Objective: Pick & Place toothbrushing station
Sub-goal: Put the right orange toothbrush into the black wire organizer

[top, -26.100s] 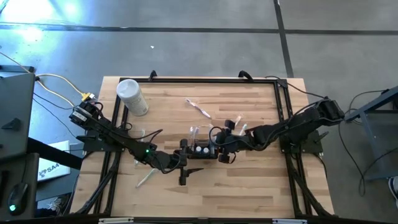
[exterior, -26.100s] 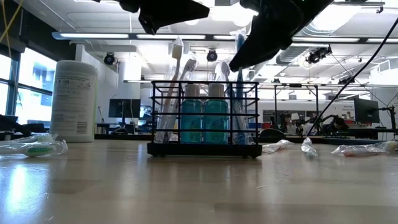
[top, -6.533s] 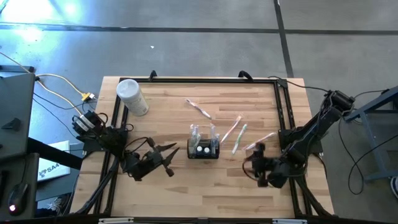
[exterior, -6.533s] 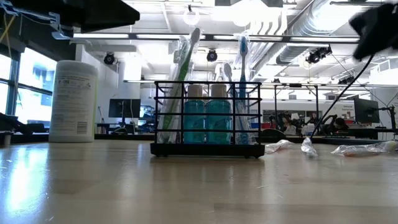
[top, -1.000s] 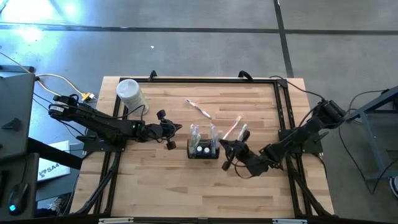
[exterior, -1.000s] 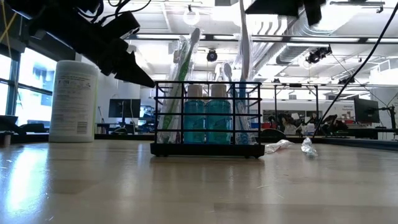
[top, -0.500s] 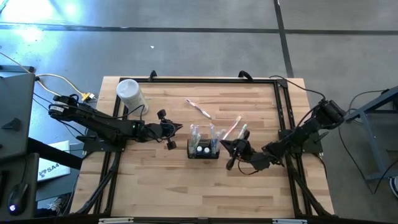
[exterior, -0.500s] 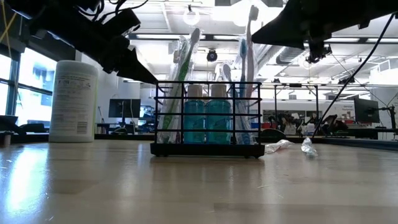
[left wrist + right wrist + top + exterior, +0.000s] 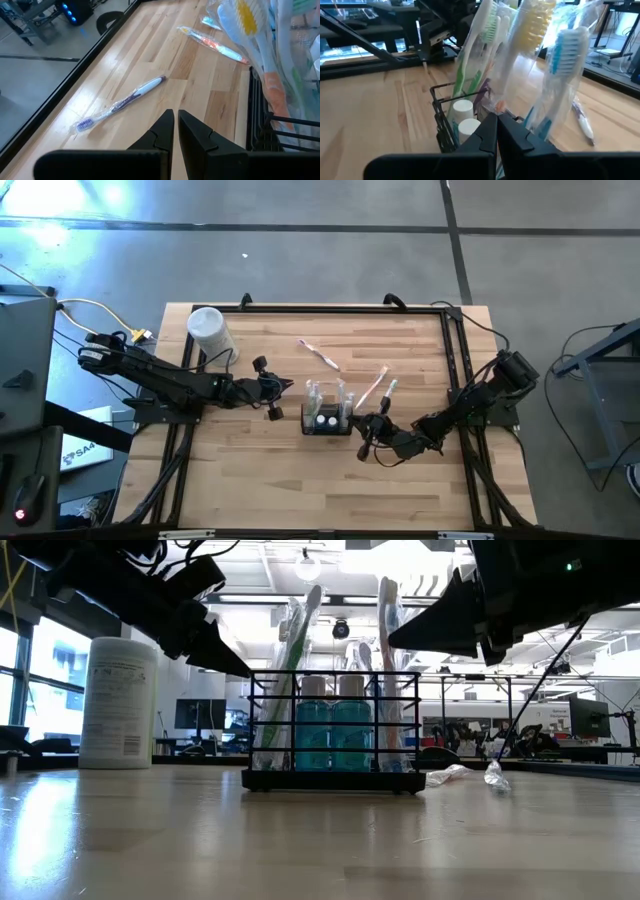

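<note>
The toothbrushing station (image 9: 327, 421) (image 9: 330, 730), a black wire holder, stands mid-table with two blue bottles and wrapped toothbrushes upright in it. My right gripper (image 9: 355, 419) (image 9: 392, 640) comes in at its right end, shut on a wrapped toothbrush (image 9: 385, 610) (image 9: 530, 30) with yellow bristles. My left gripper (image 9: 290, 386) (image 9: 245, 670) (image 9: 175, 117) hovers shut and empty just left of the station's top edge, clear of the table. My right gripper pinches the wrapped toothbrush between its two fingers at the wrapper around the handle (image 9: 498, 106), below the head. The fingers come nearly level from the table's right and lie across the brush. The brush stands almost upright, head up, its lower end inside the station's right compartment (image 9: 395, 730).
A white cylindrical container (image 9: 212, 335) (image 9: 118, 700) stands at the far left. Wrapped toothbrushes lie on the table beyond the station (image 9: 320, 355) (image 9: 378, 388) (image 9: 120, 102). Wrapped toothbrushes (image 9: 452, 775) lie right of the station.
My right gripper has sunk toward the station, tipping a little, still shut on the wrapped toothbrush. The brush has come down with it, head up, and now stands lower in the station's right compartment.
</note>
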